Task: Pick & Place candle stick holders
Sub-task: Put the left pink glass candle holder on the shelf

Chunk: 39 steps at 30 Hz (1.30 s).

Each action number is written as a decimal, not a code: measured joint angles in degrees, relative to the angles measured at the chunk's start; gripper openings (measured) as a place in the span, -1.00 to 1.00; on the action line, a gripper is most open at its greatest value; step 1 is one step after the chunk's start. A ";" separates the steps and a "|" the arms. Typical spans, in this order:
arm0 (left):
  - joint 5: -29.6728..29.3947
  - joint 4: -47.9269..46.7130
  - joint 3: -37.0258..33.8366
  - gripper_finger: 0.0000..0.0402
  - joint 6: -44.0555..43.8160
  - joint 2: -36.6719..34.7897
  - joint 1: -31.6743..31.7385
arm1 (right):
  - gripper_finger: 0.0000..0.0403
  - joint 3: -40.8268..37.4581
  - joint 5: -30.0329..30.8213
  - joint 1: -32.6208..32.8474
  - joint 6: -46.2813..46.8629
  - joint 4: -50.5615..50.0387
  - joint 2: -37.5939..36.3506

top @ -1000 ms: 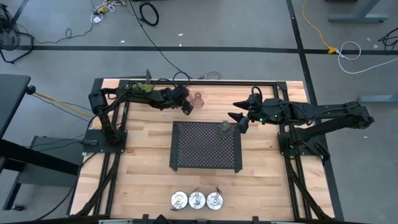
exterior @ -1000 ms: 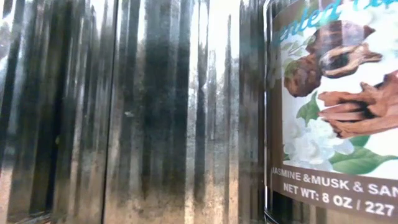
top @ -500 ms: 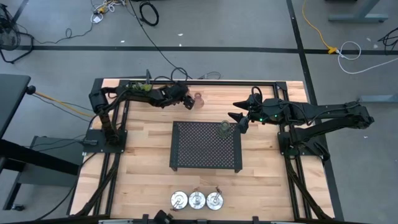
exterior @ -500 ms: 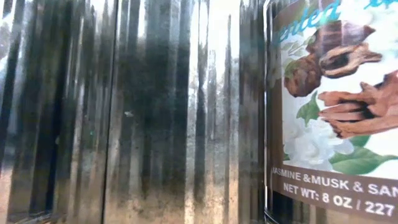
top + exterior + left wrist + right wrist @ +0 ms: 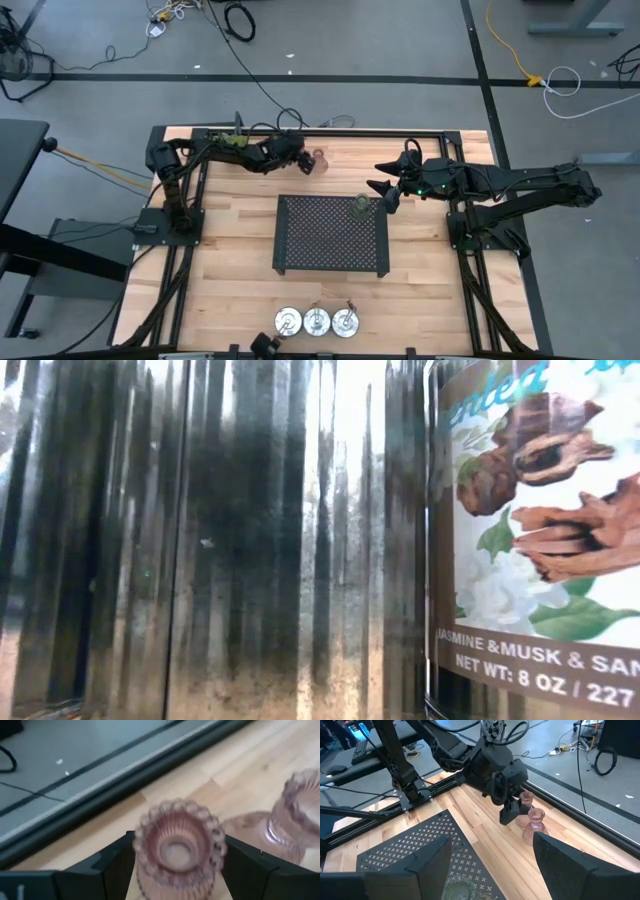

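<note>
Butcher-block tabletop (image 5: 230, 250) on grey floor (image 5: 90, 40).

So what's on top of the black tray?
One green glass holder stands near its far right corner, by the right gripper. Only the mesh under its foot is hidden.

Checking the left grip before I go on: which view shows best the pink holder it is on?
The left wrist view: the pink holder is large in its lower middle, between the left gripper fingers. The right wrist view shows it farther off, the high view barely, the low view not at all.
</note>
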 joint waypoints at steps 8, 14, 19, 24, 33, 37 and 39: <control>4.26 -1.03 0.00 0.14 0.99 0.00 2.01 | 0.39 0.00 0.00 0.00 -0.02 0.01 0.00; 7.08 -0.35 0.09 -0.34 0.94 -0.15 3.10 | 0.39 0.00 0.44 0.02 -0.04 0.04 0.00; 8.64 -0.43 0.09 -0.34 3.39 -0.15 3.16 | 0.39 0.00 0.44 0.00 -0.04 0.01 0.00; 9.24 -0.65 0.09 -0.34 3.61 -0.15 3.15 | 0.39 0.00 0.44 0.00 -0.04 0.01 0.00; 10.01 -4.23 -0.02 -0.34 4.74 -2.04 2.05 | 0.39 0.00 0.46 -0.02 -0.07 0.01 0.00; 9.13 -8.99 -0.17 -0.34 8.55 -5.34 1.92 | 0.39 0.00 2.32 -0.02 -0.34 0.07 0.00; 8.50 -11.67 -0.17 -0.34 9.27 -7.60 1.94 | 0.39 0.00 3.29 -0.15 -0.57 0.04 0.00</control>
